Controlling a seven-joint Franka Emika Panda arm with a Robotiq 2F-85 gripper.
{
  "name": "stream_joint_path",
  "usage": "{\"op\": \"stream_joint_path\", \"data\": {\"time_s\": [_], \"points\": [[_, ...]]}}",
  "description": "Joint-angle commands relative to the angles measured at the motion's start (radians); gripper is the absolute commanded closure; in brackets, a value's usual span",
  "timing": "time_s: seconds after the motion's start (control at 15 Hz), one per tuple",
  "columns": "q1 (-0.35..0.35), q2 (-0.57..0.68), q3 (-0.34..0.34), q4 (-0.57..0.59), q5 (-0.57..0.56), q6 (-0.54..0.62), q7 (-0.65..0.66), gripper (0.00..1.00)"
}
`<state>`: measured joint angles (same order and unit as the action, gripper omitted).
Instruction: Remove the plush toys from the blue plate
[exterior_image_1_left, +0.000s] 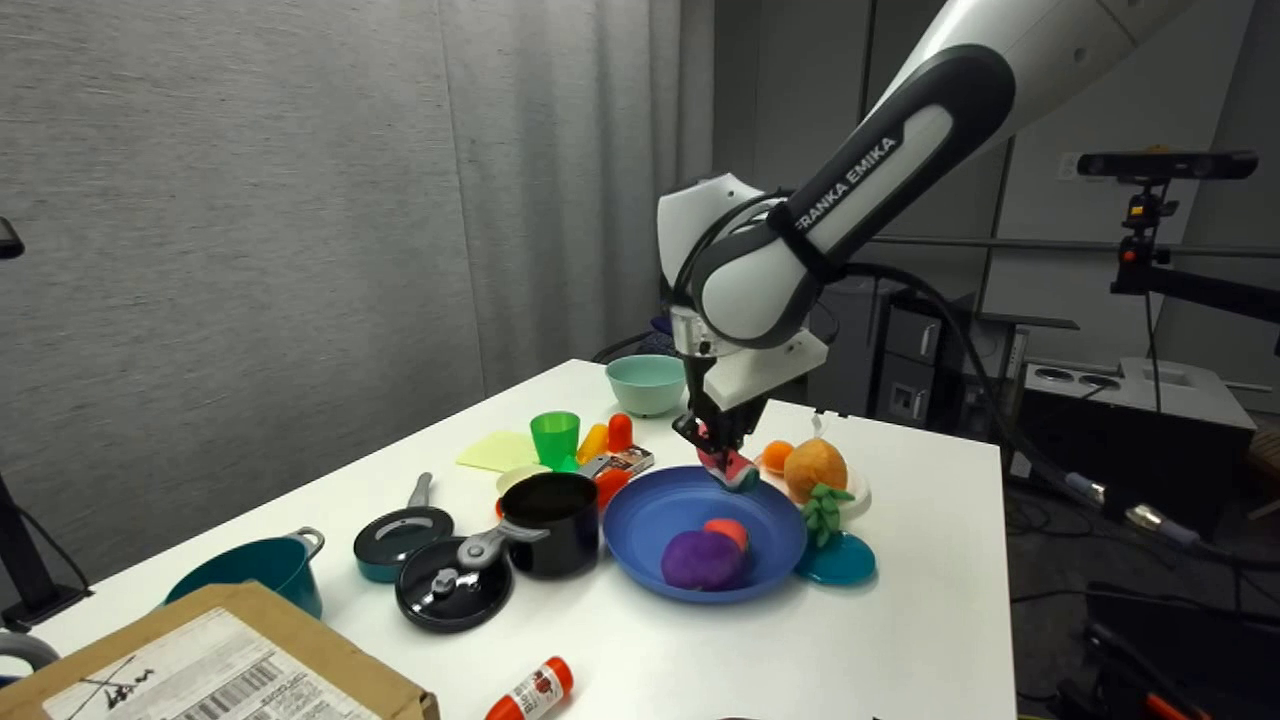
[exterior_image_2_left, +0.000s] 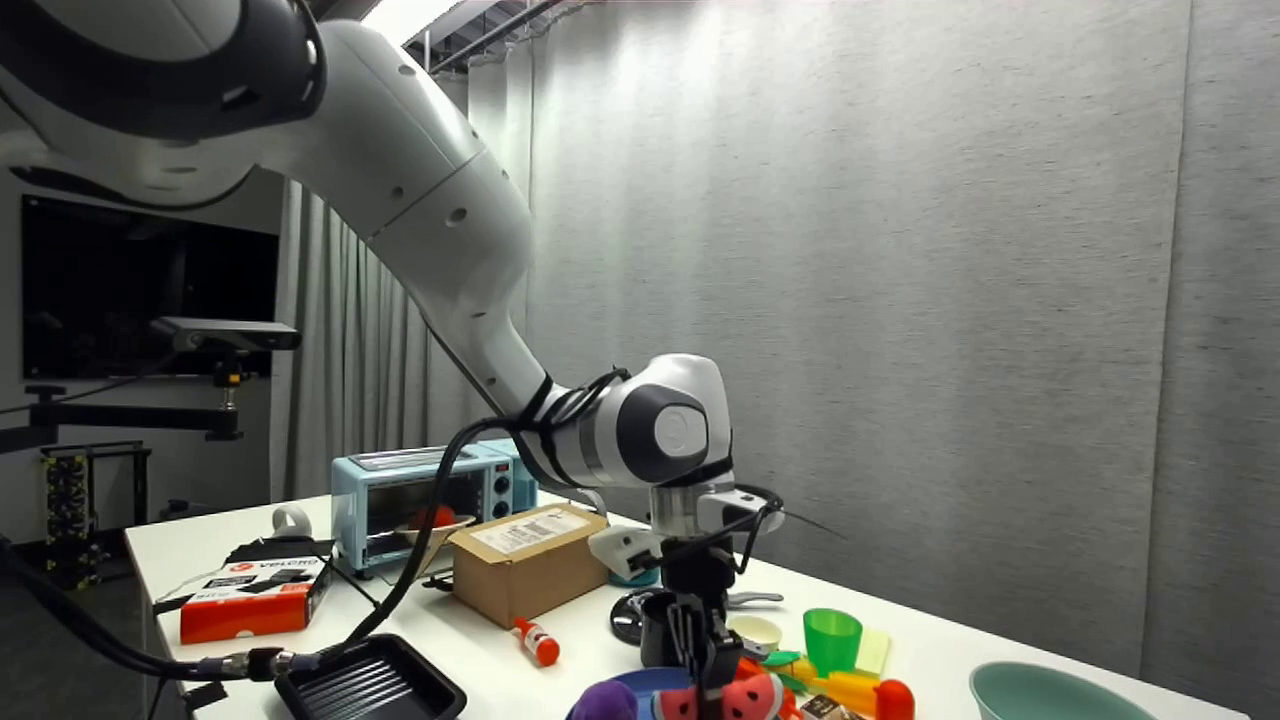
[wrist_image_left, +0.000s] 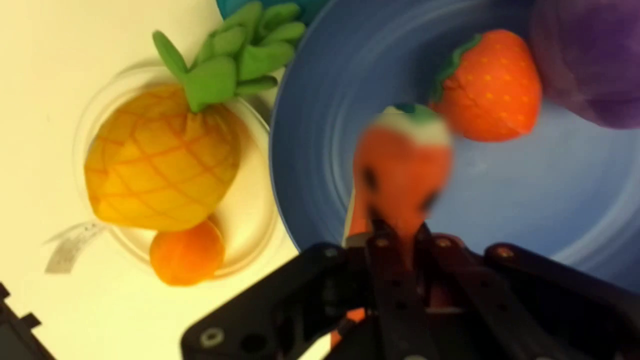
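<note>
A: How much of the plate-clearing do we have here?

B: Part of it, in our judgement. At the lower centre of the wrist view, the gripper (wrist_image_left: 404, 235) is drawn narrow, a toy watermelon slice (wrist_image_left: 405, 160) pinched in its hold. In an exterior view the slice hangs at the far side of the blue plate (exterior_image_1_left: 640, 525), just right of the frame's centre — whether it touches the rim, we cannot tell.

A: And what do we list as left?

B: Two toys lying on the plate: a purple toy (exterior_image_1_left: 700, 562) toward its near edge and, just behind, a strawberry (wrist_image_left: 492, 87), seen at the upper right of the wrist view. By our count that means one release away from the plate and two more lifts.

A: Anything we can call done?

B: At left in the wrist view, a pineapple (wrist_image_left: 160, 160) and a small orange (wrist_image_left: 187, 257) sit off the blue plate — the pineapple on a white plate (wrist_image_left: 252, 215), the orange at its rim. We take that as the likely drop spot, though we cannot confirm that either belongs to this job.
</note>
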<state>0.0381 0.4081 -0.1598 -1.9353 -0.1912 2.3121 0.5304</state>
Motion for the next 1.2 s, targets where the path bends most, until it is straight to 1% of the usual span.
{"op": "stream_joint_path", "data": {"time_s": [0.0,0.07,0.13,0.27,0.47,0.53,0.67,0.8,0.93,1.0,1.13], "points": [[0.005,-0.099,0.047,-0.041,0.035,0.073,-0.09,0.99],[0.007,-0.113,0.061,-0.049,0.034,0.092,-0.108,0.98],[0.007,-0.064,0.039,-0.006,0.013,0.052,-0.057,0.92],[0.012,-0.089,0.059,-0.013,0.013,0.062,-0.068,0.92],[0.012,-0.093,0.06,-0.024,0.013,0.068,-0.074,0.92],[0.012,-0.093,0.06,-0.027,0.013,0.07,-0.075,0.98],[0.003,-0.072,0.055,-0.009,0.022,0.073,-0.078,0.98],[0.007,-0.056,0.077,-0.009,0.051,0.078,-0.104,0.98],[0.021,-0.067,0.115,-0.037,0.078,0.072,-0.153,0.98],[0.032,-0.071,0.137,-0.052,0.09,0.079,-0.174,0.98],[0.038,-0.084,0.205,-0.096,0.164,0.105,-0.249,0.98]]}}
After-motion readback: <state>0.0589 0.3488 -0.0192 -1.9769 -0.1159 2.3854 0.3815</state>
